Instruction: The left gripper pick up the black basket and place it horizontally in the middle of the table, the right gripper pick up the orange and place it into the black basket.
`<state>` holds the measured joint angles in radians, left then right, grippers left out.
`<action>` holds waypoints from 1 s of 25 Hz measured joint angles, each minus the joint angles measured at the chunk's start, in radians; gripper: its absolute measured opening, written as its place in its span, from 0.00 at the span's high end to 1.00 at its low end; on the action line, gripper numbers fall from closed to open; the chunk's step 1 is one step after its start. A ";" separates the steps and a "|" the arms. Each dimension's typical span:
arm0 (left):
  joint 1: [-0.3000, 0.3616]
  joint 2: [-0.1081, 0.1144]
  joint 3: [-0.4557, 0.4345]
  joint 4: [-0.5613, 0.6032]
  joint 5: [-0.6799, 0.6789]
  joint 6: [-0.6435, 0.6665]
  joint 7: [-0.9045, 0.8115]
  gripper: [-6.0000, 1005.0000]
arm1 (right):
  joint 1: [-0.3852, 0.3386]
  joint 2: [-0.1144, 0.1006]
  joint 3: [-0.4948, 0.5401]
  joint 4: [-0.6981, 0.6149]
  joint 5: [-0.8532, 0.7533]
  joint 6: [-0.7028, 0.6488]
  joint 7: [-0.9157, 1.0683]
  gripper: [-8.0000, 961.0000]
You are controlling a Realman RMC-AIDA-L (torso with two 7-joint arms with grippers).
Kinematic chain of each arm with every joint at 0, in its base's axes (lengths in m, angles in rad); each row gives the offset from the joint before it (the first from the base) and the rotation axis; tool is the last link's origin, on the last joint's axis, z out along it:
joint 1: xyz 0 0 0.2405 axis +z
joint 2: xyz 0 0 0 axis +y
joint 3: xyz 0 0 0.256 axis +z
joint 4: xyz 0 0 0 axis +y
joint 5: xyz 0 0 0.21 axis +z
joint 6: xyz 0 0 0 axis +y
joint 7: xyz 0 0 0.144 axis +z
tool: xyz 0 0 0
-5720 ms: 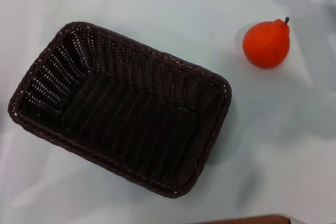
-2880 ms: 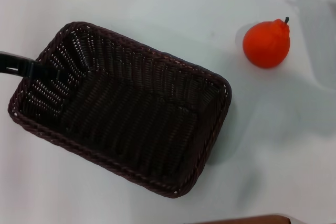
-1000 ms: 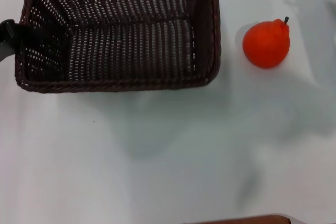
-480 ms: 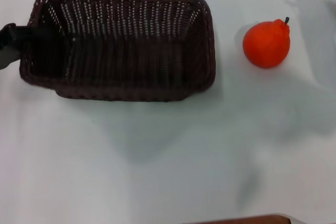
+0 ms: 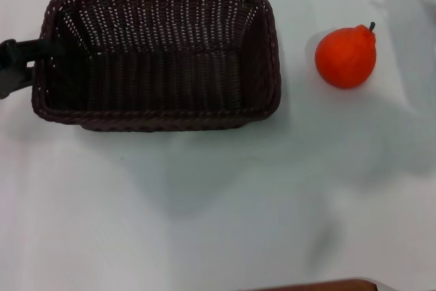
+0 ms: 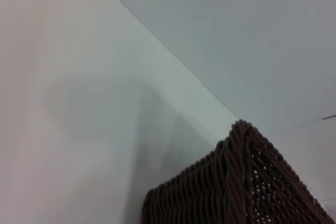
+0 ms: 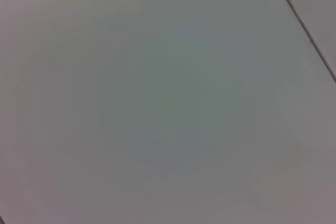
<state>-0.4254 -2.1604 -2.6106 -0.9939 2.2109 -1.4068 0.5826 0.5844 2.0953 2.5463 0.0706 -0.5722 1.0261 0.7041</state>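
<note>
Left gripper jaws are letting go of the basket at its left end; basket lies level on table, orange just right. Judged: placement step; next, withdraw. Right gripper unseen.

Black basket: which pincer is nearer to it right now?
Left. The left pincer is at the black basket on its left short rim. The right pincer appears in no view, so it cannot be placed.

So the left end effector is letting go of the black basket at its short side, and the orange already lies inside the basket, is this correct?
Not quite. The head view shows the orange on the table, outside the black basket, apart from its other short side. The left end effector is letting go of the basket's short side.
</note>
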 joint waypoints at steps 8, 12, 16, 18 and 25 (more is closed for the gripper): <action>0.034 0.001 0.001 -0.004 -0.051 -0.060 0.003 0.51 | -0.002 0.000 0.000 -0.004 0.000 0.000 0.000 0.11; 0.043 0.008 -0.003 0.000 -0.054 -0.050 0.023 0.51 | -0.001 -0.001 -0.009 -0.002 -0.004 0.000 0.001 0.11; 0.061 0.026 -0.021 0.002 -0.059 -0.030 0.059 0.50 | -0.005 -0.007 -0.061 0.020 -0.011 0.005 0.018 0.11; 0.067 0.031 -0.056 0.002 -0.076 -0.026 0.089 0.50 | -0.016 -0.012 -0.127 0.061 -0.015 0.010 0.046 0.11; 0.085 0.034 -0.206 0.020 -0.257 -0.077 0.317 0.36 | -0.070 -0.098 -0.394 0.298 -0.237 0.021 0.363 0.11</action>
<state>-0.3408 -2.1268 -2.8164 -0.9735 1.9541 -1.4834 0.8995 0.5144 1.9975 2.1522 0.3690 -0.8090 1.0471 1.0672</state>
